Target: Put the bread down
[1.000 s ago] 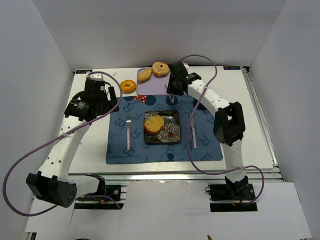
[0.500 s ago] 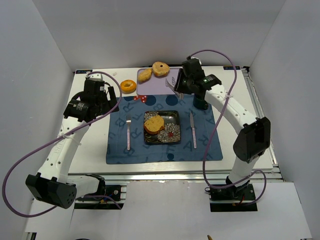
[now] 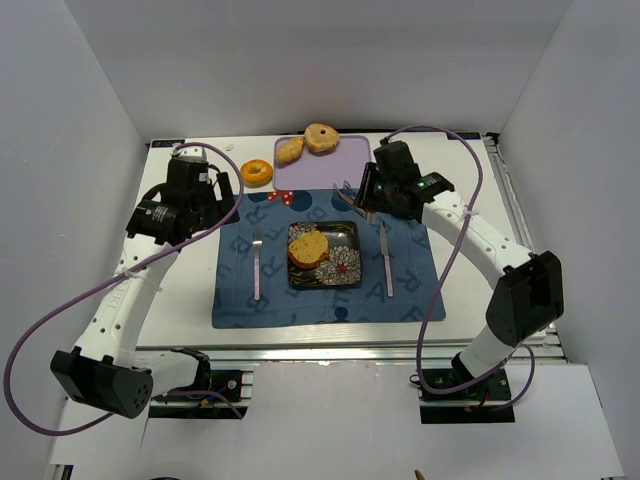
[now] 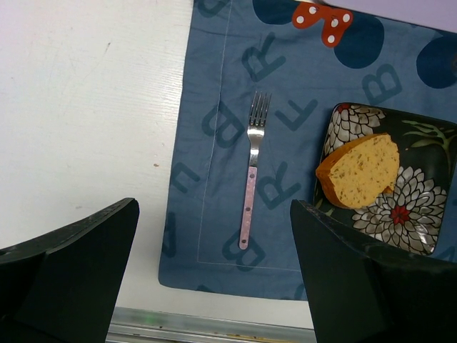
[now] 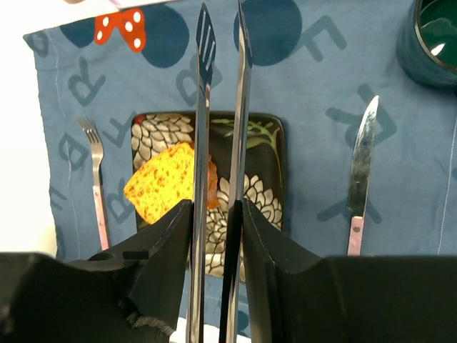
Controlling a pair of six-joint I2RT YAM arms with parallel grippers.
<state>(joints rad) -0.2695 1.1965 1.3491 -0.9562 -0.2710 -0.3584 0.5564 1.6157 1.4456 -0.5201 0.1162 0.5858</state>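
The bread (image 3: pixel 307 247), a golden-yellow slice with a brown crust, lies on the left half of the dark floral plate (image 3: pixel 346 266). It also shows in the left wrist view (image 4: pixel 360 170) and the right wrist view (image 5: pixel 163 183). My right gripper (image 3: pixel 372 190) (image 5: pixel 216 236) is shut on metal tongs (image 5: pixel 221 107). The tongs hold nothing; they hang behind the plate, above the placemat's back edge. My left gripper (image 3: pixel 185 205) (image 4: pixel 214 286) is open and empty, high above the placemat's left edge.
On the blue placemat (image 3: pixel 235 300) a fork (image 3: pixel 257 265) lies left of the plate and a knife (image 3: pixel 386 260) right of it. A dark cup (image 5: pixel 435 36) stands at the mat's far right. Behind are a lilac tray (image 3: pixel 312 172), two doughnuts (image 3: pixel 257 172) (image 3: pixel 321 137) and a roll (image 3: pixel 290 150).
My right arm has swung the tongs from the far tray back toward me to the placemat's back edge. The bread stays on the plate. The left arm has not moved.
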